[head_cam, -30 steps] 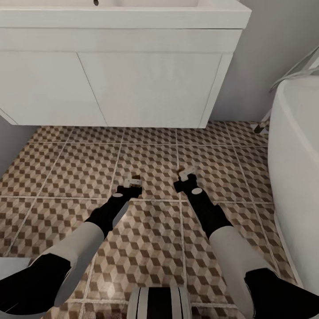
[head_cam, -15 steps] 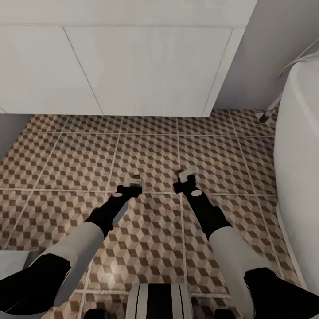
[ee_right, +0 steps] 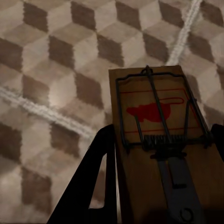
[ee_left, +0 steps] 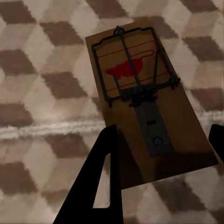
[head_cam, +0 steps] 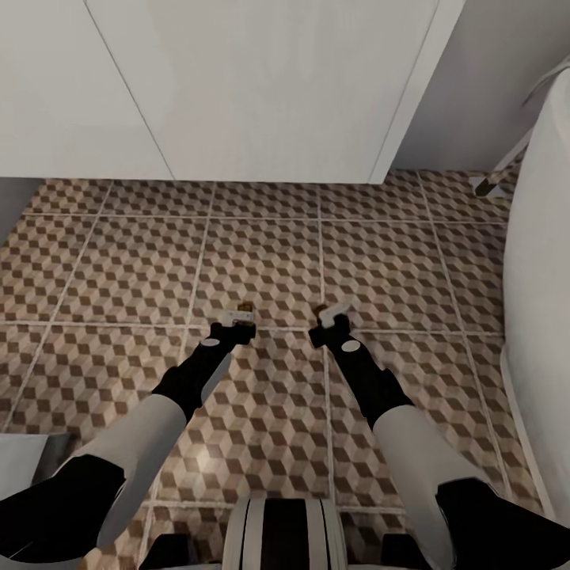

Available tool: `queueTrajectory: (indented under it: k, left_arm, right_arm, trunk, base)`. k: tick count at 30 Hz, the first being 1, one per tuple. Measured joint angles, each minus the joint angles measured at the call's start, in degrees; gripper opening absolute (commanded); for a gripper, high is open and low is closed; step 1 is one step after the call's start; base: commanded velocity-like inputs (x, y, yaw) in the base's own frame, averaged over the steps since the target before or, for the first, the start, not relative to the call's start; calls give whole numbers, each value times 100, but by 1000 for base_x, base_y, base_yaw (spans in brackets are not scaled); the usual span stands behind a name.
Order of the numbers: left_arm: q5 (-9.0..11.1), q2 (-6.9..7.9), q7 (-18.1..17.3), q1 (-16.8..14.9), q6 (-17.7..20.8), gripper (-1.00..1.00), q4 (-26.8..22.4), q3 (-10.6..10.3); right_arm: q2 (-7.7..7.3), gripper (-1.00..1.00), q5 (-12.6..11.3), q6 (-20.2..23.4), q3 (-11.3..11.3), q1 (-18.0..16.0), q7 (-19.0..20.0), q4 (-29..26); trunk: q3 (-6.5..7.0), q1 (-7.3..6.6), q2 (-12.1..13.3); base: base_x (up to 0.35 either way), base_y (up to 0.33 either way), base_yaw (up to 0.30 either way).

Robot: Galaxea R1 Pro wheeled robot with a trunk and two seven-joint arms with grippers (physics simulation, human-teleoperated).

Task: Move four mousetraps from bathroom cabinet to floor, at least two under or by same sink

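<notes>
Both arms reach forward and down over the bathroom floor (head_cam: 261, 237), tiled in a brown, beige and white cube print with pale grout.

Left claw (head_cam: 235, 324): closed on a mousetrap (ee_left: 140, 100) — in the left wrist view the tan board sits between the two dark fingers (ee_left: 100, 179), wire bar and red spot facing the camera. The far finger is cut off at the picture's edge. Whether the board touches the tiles cannot be told. From the head view only a small tan tip shows past the claw.

Right claw (head_cam: 326, 318): closed on a second mousetrap (ee_right: 161, 140), held the same way, red spot visible; the near end of the board runs out of the picture and one finger is barely seen at the edge.

White vanity front (head_cam: 261, 87) ahead — its top is cut off, so the sink basin itself is out of sight. A white tub wall (head_cam: 546, 277) stands to the right, partly cropped.
</notes>
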Motion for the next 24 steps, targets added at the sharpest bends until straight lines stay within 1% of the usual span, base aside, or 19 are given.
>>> queueTrajectory:
  k: [10, 14, 16, 19, 24]
  left_arm:
    - [2, 1, 6, 8, 2, -100, -111, -2]
    - [0, 1, 6, 13, -3, -100, -253, -4]
    - [-4, 1, 7, 20, -3, -100, -420, -6]
    - [-6, 2, 7, 37, -3, -100, -603, -9]
    - [-7, 7, 21, 94, 5, -100, -1181, -15]
  right_arm:
    - [0, -100, 3, -62, 0, 12, -10, 1]
    - [0, -100, 8, -475, 1, 22, -22, 7]
    - [0, -100, 9, -676, 2, 27, -32, 55]
    - [0, -100, 14, -764, 4, 29, -51, 165]
    - [0, -100, 25, -820, -2, 31, -230, 258]
  trunk:
    - [-302, 26, -13]
    - [-309, 25, -14]
    - [-309, 25, -14]
    - [-310, 25, -14]
    - [-310, 25, -14]
  base:
    - [0, 0, 0]
    - [0, 0, 0]
    - [0, 0, 0]
    - [0, 0, 0]
    - [0, 0, 0]
